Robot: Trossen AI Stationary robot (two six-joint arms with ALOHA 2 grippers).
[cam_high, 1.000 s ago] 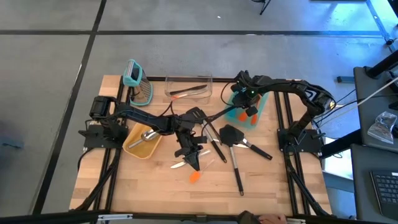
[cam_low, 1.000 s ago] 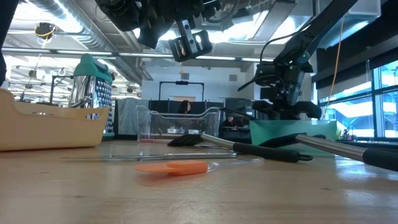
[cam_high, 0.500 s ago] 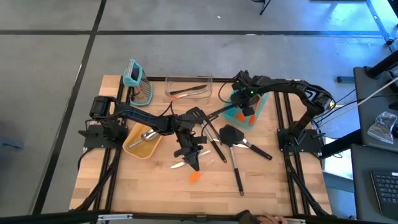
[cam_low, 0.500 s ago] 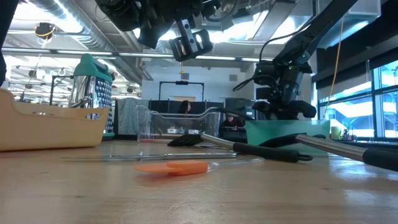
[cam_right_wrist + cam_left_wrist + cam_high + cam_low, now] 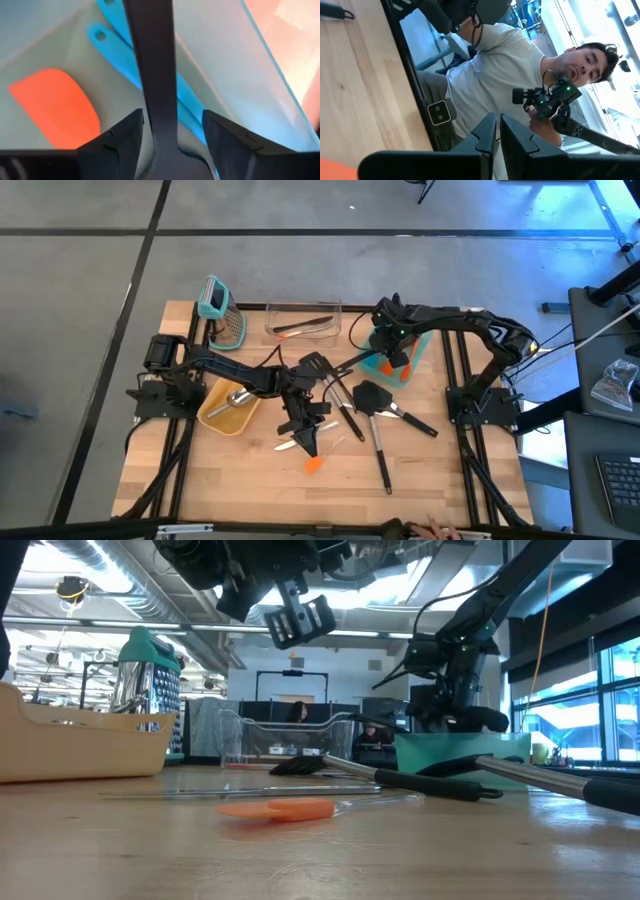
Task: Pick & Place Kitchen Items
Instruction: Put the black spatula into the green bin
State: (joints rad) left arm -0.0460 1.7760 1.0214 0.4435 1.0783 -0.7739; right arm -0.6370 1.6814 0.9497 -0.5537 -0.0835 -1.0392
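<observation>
Teal bin (image 5: 260, 60) holds orange spatula (image 5: 57, 107), blue handles (image 5: 125, 60).

Grey floor (image 5: 90, 290) with dark seams, wooden table (image 5: 240, 480), bright ceiling lights (image 5: 100, 565), large windows (image 5: 620, 690)

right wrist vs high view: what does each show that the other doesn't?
Only the right wrist view: inside the teal bin, blue handles lying under a dark handle that passes between the right gripper's open fingers.

Only the high view: the left gripper, shut, above the table; the tan bin; the clear bin; the grater; a black turner.

Both: the teal bin, the orange spatula in it, and the right gripper over it.
</observation>
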